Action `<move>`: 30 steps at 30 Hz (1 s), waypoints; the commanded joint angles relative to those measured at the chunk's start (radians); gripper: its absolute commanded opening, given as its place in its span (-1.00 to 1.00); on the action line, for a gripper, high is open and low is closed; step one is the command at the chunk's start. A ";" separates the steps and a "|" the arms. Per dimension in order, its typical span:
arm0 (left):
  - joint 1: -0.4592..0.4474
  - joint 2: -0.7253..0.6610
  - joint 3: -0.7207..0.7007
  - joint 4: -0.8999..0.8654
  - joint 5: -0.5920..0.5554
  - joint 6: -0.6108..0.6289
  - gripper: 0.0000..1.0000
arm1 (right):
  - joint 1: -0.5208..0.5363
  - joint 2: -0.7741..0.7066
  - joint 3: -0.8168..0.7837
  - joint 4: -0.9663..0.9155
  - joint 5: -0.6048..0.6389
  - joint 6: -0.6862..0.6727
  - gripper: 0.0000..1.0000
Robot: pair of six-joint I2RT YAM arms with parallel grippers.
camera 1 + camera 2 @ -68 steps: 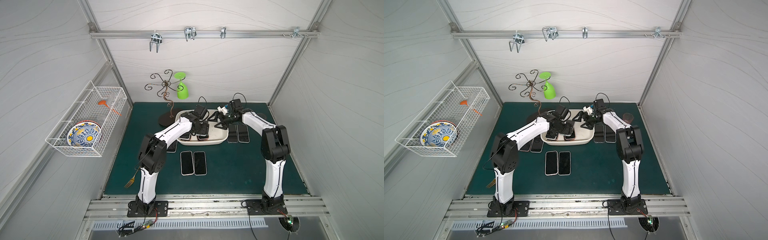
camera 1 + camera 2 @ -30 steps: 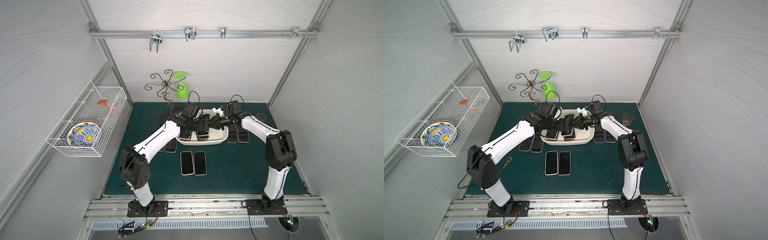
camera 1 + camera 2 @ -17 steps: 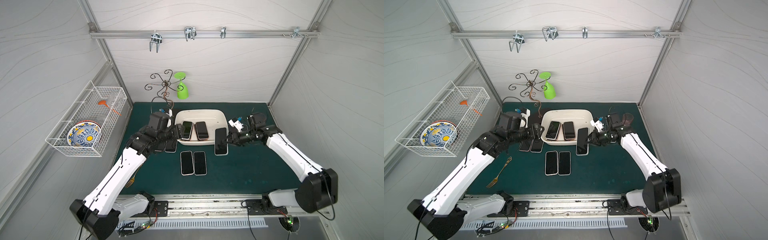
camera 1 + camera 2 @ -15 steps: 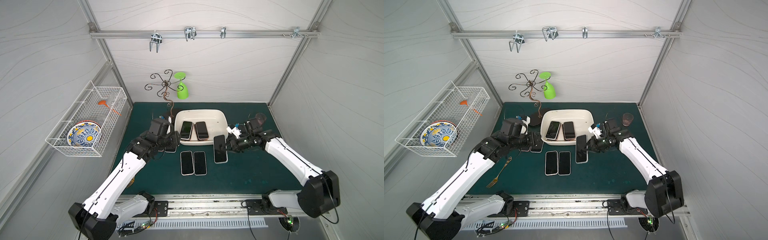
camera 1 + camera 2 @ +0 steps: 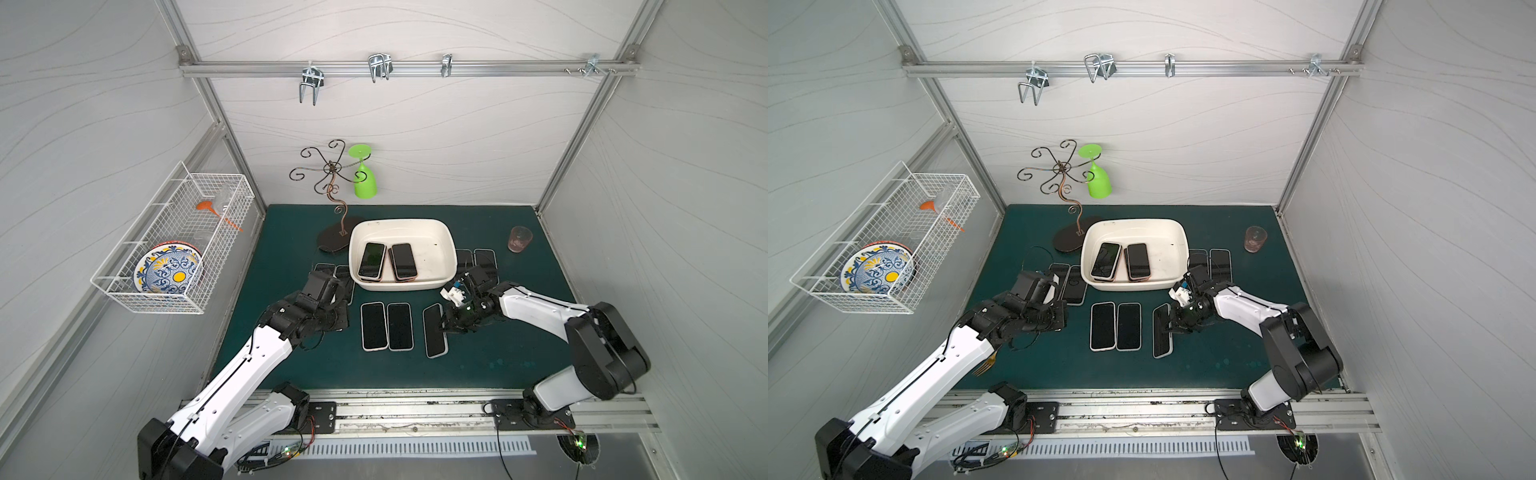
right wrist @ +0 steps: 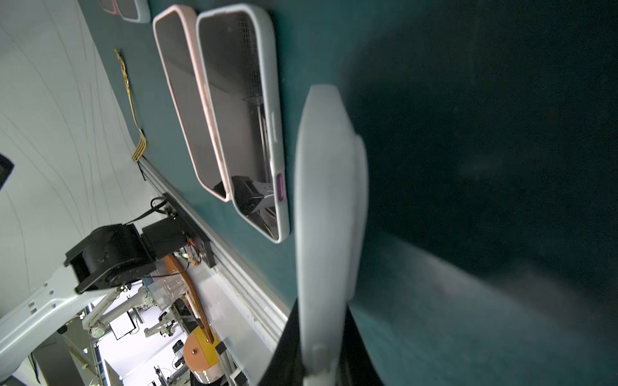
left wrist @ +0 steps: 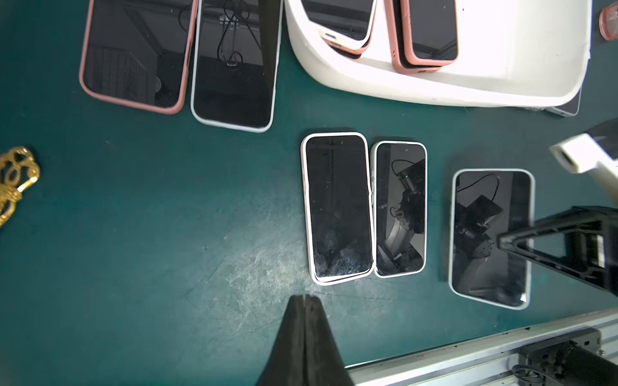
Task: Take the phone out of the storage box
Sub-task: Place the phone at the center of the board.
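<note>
Holding a white-cased phone (image 5: 434,330) in the right end effector (image 5: 447,329), jaws closed on the long side facing its own arm, screen up. Sitting already outside the storage box (image 5: 436,270), low over the green tabletop (image 5: 498,361), near the box's front wall and just right of a pair of phones (image 5: 376,328) lying flat side by side. Running front to back with its long axis, roughly parallel to that pair. In the right wrist view, showing the phone (image 6: 322,200) edge-on between the fingers, but not showing clearly whether touching the tabletop or hanging just clear of it.

Judging the step in hand as the set-down: probably needing only a release, with nothing visible underneath in the way.

Remaining in the box: at least two phones, a pale-cased phone (image 5: 371,259) on the left and a pink-cased phone (image 5: 403,261) just beside it. Both lying lengthwise front to back in the box's left half. Lying behind and to the left of the right end effector, with the box's front wall between.

Hovering near the box's front-left corner: the left end effector (image 7: 305,300), fingers pressed together and gripping nothing. Looking the nearer of the two to the pale-cased phone, so probably better placed for the next pick, though needing to open first.
</note>
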 commanded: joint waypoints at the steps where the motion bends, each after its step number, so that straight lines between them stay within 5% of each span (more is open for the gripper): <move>1: 0.002 -0.004 0.006 0.045 0.006 0.007 -0.61 | 0.007 0.073 0.026 0.150 -0.009 0.041 -1.00; 5: 0.002 0.006 0.017 0.052 0.006 0.010 -0.32 | 0.008 0.164 0.070 0.207 -0.037 0.052 -1.00; 19: 0.002 0.110 0.122 0.080 0.025 0.035 -0.17 | 0.003 0.244 0.046 0.210 -0.051 0.018 -1.00; 24: 0.002 0.143 0.157 0.084 0.029 0.044 -0.13 | -0.010 0.235 0.015 0.209 -0.037 0.014 -0.37; 30: 0.002 0.187 0.197 0.097 0.031 0.047 0.11 | -0.022 0.216 -0.014 0.210 -0.038 0.015 -0.02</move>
